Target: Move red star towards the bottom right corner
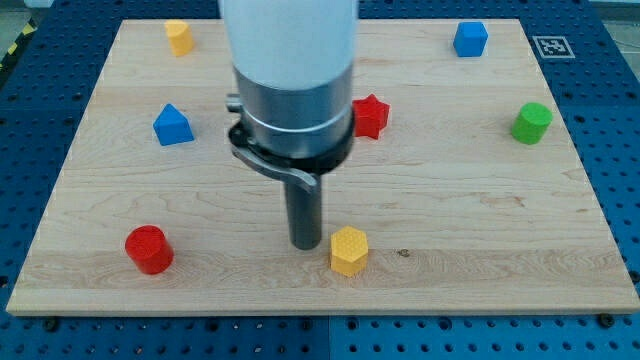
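Nearest the bottom edge, my tip point(306, 244) was down on the board, just left of the yellow hexagonal block point(349, 250), close beside it, though I couldn't tell whether they touched. There was no claw on this rig to open or close, only the bare rod, holding nothing. Over by the bottom left corner sat the red cylinder point(149, 249), well out of it. Moving up the board, the red star point(370, 116) lay above my tip and a little to the right, near the middle of the board's upper half, partly tucked behind the arm's housing. That was the relation that mattered: the star had to go down and right, towards the bottom right corner, and my tip stood on the wrong side of it, below. I judged I'd need to get round to its upper left before pushing. Farther off sat the blue house-shaped block point(173, 126) towards the left edge, the green cylinder point(532, 122) by the right edge, and along the top edge the small yellow block point(179, 37) and the blue cube point(470, 39).
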`<state>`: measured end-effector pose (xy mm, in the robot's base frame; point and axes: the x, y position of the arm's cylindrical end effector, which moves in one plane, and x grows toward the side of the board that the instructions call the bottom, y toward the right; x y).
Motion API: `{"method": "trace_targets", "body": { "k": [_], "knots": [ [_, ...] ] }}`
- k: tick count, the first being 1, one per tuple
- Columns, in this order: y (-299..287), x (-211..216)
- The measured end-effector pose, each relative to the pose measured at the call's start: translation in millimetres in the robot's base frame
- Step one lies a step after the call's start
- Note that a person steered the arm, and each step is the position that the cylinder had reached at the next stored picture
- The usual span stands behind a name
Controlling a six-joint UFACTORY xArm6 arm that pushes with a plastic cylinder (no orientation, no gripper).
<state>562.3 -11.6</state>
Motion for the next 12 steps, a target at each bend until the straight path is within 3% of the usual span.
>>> {"method": "trace_targets", "body": {
  "k": [2, 5, 9, 12],
  "knots": [
    [19.2, 32.5],
    [31.3, 23.0],
    [14.6, -128.4],
    [24.1, -170.9]
  ]
}}
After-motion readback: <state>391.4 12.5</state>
